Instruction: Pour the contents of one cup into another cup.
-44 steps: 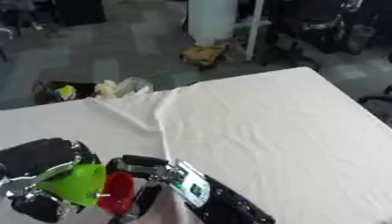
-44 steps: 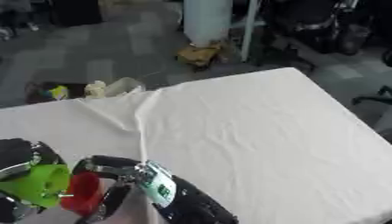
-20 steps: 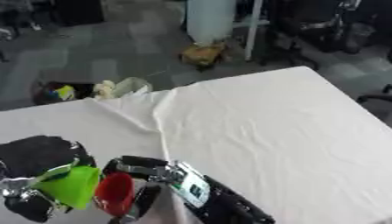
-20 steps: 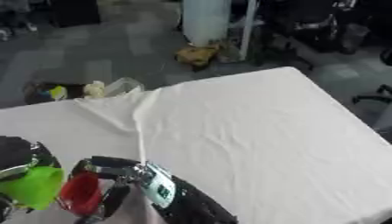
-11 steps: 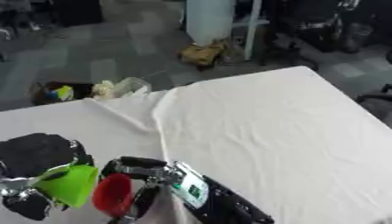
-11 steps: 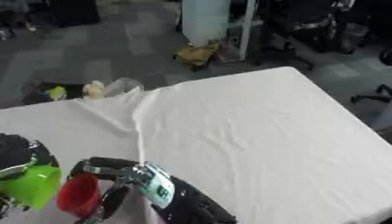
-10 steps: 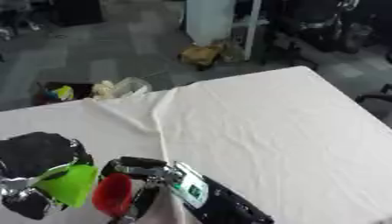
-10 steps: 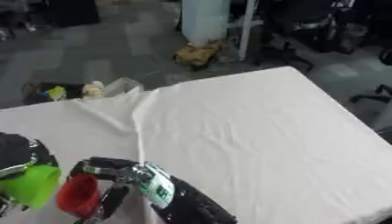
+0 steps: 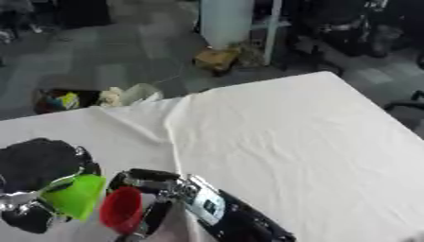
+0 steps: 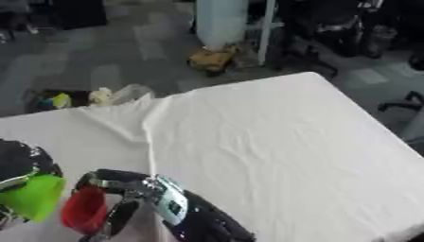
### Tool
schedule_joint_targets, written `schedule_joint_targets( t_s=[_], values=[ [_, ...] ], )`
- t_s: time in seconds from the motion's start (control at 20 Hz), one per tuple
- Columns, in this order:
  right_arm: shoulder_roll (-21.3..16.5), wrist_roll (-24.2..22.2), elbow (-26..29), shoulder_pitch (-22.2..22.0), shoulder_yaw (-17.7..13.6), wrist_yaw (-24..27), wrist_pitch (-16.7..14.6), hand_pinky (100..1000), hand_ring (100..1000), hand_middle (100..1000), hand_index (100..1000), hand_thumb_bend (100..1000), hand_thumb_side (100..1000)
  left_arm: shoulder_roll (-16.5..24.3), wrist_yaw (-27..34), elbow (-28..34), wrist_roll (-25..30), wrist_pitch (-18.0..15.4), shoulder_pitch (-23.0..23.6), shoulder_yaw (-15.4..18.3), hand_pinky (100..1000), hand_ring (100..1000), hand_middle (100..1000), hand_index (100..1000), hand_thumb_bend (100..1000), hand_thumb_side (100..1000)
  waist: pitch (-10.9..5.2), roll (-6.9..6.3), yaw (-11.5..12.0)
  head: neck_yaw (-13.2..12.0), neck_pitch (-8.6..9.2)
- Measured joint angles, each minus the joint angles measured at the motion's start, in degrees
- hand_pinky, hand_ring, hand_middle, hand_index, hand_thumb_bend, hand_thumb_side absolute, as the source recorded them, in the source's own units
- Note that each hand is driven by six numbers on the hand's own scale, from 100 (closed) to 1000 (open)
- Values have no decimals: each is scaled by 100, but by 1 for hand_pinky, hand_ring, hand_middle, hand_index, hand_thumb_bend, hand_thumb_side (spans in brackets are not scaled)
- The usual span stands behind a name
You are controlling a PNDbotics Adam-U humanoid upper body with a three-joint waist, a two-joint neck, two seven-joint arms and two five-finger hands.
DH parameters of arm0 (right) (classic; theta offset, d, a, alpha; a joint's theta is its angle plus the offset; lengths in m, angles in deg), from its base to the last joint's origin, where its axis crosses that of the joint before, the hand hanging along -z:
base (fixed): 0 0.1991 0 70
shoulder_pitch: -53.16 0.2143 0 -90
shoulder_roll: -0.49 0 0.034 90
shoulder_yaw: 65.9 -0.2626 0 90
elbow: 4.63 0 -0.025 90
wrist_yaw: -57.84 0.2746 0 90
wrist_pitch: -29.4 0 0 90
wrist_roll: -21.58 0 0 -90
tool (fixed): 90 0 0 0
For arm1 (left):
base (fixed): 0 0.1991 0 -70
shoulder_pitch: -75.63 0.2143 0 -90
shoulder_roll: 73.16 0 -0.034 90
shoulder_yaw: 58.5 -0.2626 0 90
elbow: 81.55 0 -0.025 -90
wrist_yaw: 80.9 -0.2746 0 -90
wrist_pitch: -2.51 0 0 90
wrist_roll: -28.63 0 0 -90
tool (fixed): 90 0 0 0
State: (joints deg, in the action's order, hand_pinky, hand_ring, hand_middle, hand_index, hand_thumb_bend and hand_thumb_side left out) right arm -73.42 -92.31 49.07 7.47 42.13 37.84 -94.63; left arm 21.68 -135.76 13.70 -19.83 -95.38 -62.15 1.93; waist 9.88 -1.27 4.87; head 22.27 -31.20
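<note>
Fingers (image 9: 149,176) of the right hand (image 9: 153,196) curl round the red cup (image 9: 121,210), one dark finger running across above the rim and another down the cup's right side. Red cup sits at lower left of the frame, tipped so its open mouth faces leftward and toward the camera. Right forearm (image 9: 228,217) runs from the hand down toward the bottom centre, black with a pale labelled patch on its upper face.

Left hand (image 9: 33,189) at the far lower left holds the green cup (image 9: 75,196); silver finger parts wrap its near side, black bulk of the hand sits above and behind it. Green cup lies tilted, its wider end toward the red cup. Rims of the two cups are just beside each other; whether they touch cannot be told. Contents of either cup cannot be made out.

Both cups are held over the white tablecloth (image 9: 281,137), which covers the table across the centre and right of the frame, with a raised fold running from upper left down toward the hands. Beyond the far table edge, at upper left, coloured clutter (image 9: 91,98) lies on the grey floor; a brown box (image 9: 217,58) stands at top centre.
</note>
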Motion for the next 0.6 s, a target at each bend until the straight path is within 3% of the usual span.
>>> schedule_joint_targets(
  t_s=[0.15,0.45,0.55,0.6],
  values=[
    [-74,221,-76,-3,-147,-122,35,612,401,232,439,367,137,-17,263,46,-208,209,90,138,100,249,384,721,104,104,0,3,8,0,0],
    [-347,760,-258,-98,-467,-367,149,616,421,237,444,390,139,-13,824,248,-448,601,221,400,100,253,382,720,100,114,0,35,5,-3,0],
    [-446,933,-319,-108,-560,-422,184,622,442,245,451,443,154,-9,1003,313,-465,714,254,465,100,253,380,719,100,116,0,35,-9,-5,-2],
    [-488,1014,-341,-125,-600,-453,199,648,488,297,501,586,246,-8,1076,335,-472,769,269,495,100,253,379,718,100,119,-1,35,-16,-7,-2]
  ],
)
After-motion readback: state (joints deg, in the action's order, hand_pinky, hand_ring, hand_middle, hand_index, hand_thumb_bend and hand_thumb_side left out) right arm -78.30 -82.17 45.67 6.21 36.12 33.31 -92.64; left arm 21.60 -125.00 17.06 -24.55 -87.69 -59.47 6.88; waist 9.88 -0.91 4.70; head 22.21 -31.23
